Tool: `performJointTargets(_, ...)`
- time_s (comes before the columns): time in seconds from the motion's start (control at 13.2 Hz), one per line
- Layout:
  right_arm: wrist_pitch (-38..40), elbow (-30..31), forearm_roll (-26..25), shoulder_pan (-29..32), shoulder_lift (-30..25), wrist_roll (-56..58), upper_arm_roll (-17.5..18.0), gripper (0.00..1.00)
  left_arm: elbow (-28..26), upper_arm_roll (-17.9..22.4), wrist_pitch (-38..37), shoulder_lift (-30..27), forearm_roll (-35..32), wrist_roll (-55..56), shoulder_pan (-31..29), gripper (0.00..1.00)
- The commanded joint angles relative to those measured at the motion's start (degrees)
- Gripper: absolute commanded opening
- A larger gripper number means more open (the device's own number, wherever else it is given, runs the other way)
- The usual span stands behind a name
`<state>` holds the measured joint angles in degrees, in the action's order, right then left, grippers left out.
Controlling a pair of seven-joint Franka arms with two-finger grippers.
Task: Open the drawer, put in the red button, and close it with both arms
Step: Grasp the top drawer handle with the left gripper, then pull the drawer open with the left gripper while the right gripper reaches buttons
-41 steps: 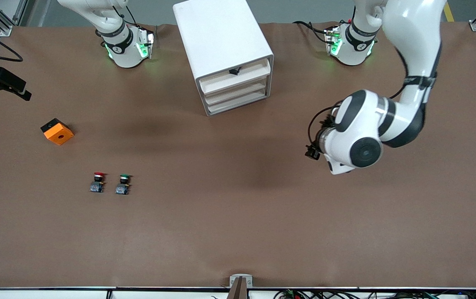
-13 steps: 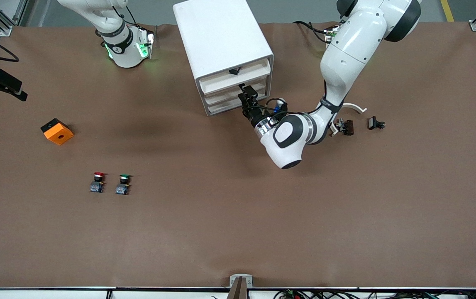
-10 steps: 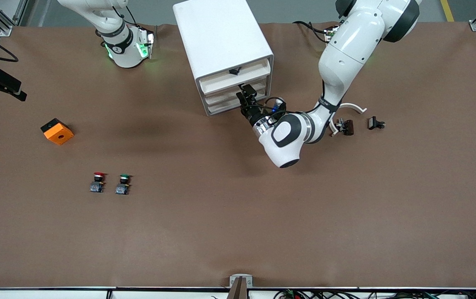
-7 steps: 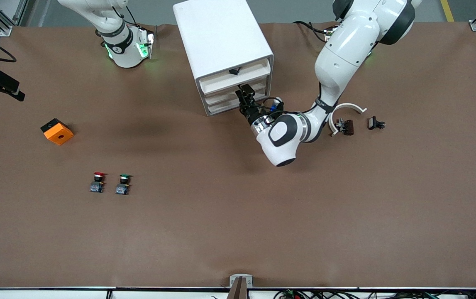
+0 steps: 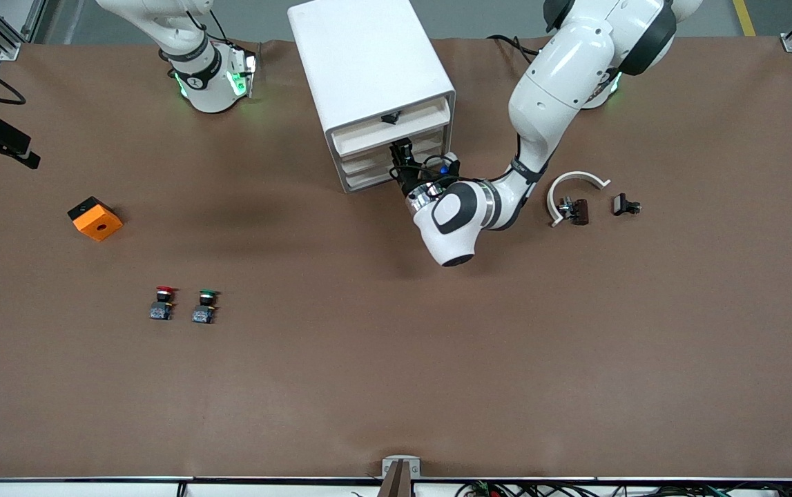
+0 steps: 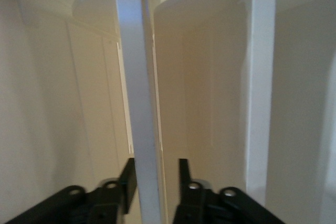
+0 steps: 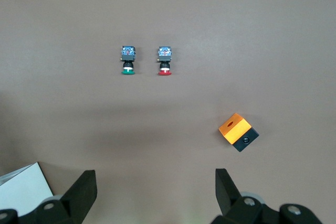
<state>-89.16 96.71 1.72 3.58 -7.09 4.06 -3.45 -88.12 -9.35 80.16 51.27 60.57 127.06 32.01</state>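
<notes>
1. Since three seconds ago the left arm has swung in from the open table, and now the left gripper [image 5: 400, 153] is at the white three-drawer cabinet [image 5: 368, 62], fingers [image 6: 129, 178] straddling the drawer [image 5: 402, 150] lip and narrowing, not yet clamped.
2. Right gripper [image 7: 152, 192] waits wide open, high over the right arm's end of the table.
3. Red button [image 5: 161, 301] sits beside the green button [image 5: 204, 305], nearer the front camera than the orange box [image 5: 95, 218].
4. Best play: pinch the lip fully, then pull straight out, level.
5. No readable writing anywhere.
</notes>
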Motion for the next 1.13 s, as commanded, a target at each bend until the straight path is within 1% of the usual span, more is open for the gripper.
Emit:
performJointTargets(0.0,-0.23,0.32,0.13,1.26,0.06,0.95,0.72,1.0,1.02,0.47,-0.71,0.58,0.34,1.35,0.34,0.17)
performJointTargets(0.15,-0.23,0.23,0.13,1.26,0.06,0.95,0.72,1.0,1.02,0.91,-0.71,0.58,-0.71,1.35,0.25,0.09)
performJointTargets(0.38,-0.23,0.15,0.13,1.35,0.23,3.22,0.72,1.0,1.11,1.17,-0.45,0.58,-3.35,1.35,-0.37,0.0)
performJointTargets(0.45,-0.23,0.15,0.13,1.43,0.41,3.5,0.72,1.0,1.28,1.7,-0.27,0.58,-3.44,1.35,-0.37,0.0)
performJointTargets(0.53,-0.32,-0.03,0.13,1.96,0.5,3.5,0.72,1.0,1.89,3.18,-0.27,0.5,-3.36,1.26,-0.37,0.0)
performJointTargets(0.68,-0.32,-0.12,0.13,2.05,0.5,3.41,0.72,1.0,2.6,4.16,-0.27,0.32,-3.53,1.17,-0.63,0.0)
performJointTargets(0.76,-0.23,-0.03,0.04,2.05,0.59,3.41,0.72,1.0,3.13,5.82,-0.27,-0.03,-3.53,1.34,-0.55,0.0)
performJointTargets(1.06,-0.84,0.14,0.13,1.79,1.29,2.89,0.81,1.0,5.94,10.04,-0.18,0.49,-3.36,1.26,-0.54,0.0)
